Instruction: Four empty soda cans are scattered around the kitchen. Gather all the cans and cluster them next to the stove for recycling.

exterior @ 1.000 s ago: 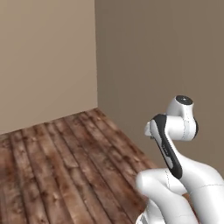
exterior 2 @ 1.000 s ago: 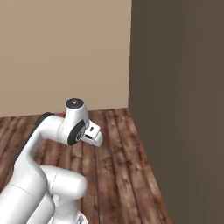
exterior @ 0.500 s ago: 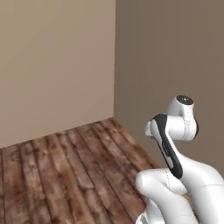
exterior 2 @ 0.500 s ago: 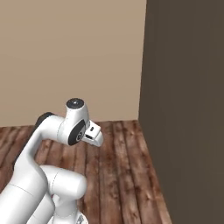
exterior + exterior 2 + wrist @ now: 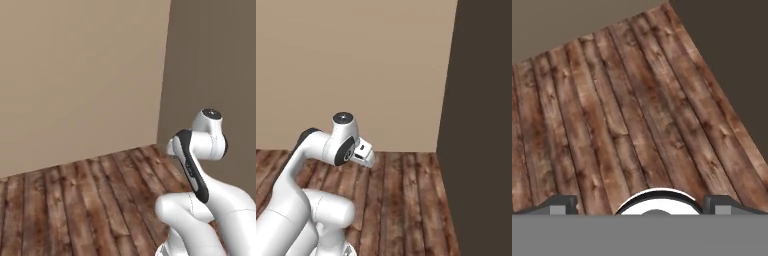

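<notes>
In a bare corner of the room, matte beige walls [image 5: 80, 75] meet a flat dark brown panel [image 5: 483, 125] above a knotty wood-plank floor [image 5: 637, 115]. No soda can or stove is in sight, so the step is judged to be searching; next the base must turn toward the counters. The folded white arm [image 5: 316, 150] carries its gripper [image 5: 639, 202] spread wide, holding nothing.

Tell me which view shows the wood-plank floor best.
The hand view: the wood-plank floor spreads wide there, with grain and seams sharp, and open jaws hold nothing above it. The left and right base views show strips of it below the walls, partly behind the arm.
</notes>
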Controlling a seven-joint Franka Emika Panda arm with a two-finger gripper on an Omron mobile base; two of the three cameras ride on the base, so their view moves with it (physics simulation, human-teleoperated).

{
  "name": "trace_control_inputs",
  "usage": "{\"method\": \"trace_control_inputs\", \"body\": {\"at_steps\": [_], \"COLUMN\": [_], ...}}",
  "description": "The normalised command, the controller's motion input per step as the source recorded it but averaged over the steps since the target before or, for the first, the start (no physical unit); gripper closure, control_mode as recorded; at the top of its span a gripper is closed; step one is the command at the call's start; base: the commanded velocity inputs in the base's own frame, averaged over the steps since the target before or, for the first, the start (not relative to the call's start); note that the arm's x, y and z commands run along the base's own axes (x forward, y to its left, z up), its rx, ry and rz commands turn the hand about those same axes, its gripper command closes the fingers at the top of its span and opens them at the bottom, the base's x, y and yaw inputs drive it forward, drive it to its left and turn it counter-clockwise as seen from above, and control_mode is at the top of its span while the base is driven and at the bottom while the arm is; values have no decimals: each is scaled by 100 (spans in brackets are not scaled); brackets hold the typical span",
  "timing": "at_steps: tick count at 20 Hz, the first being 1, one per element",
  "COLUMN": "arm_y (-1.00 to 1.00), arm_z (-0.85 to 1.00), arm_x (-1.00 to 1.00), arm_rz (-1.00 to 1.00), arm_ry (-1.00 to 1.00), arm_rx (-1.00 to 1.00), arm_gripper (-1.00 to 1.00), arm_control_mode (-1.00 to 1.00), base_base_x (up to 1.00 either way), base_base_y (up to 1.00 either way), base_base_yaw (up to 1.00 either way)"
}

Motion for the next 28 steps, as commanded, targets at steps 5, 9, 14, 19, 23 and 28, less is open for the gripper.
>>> {"method": "trace_control_inputs", "body": {"at_steps": [5, 9, 14, 19, 23, 28], "arm_y": [0, 0, 0, 0, 0, 0], "arm_z": [0, 0, 0, 0, 0, 0], "arm_x": [0, 0, 0, 0, 0, 0], "arm_rz": [0, 0, 0, 0, 0, 0], "arm_ry": [0, 0, 0, 0, 0, 0], "arm_rx": [0, 0, 0, 0, 0, 0], "arm_gripper": [-100, -100, -100, -100, -100, -100], "arm_control_mode": [100, 100, 100, 100, 100, 100], "base_base_x": [23, 21, 10, 9, 17, 12], "base_base_y": [0, 0, 0, 0, 0, 0], "base_base_yaw": [40, 41, 43, 44, 41, 43]}}
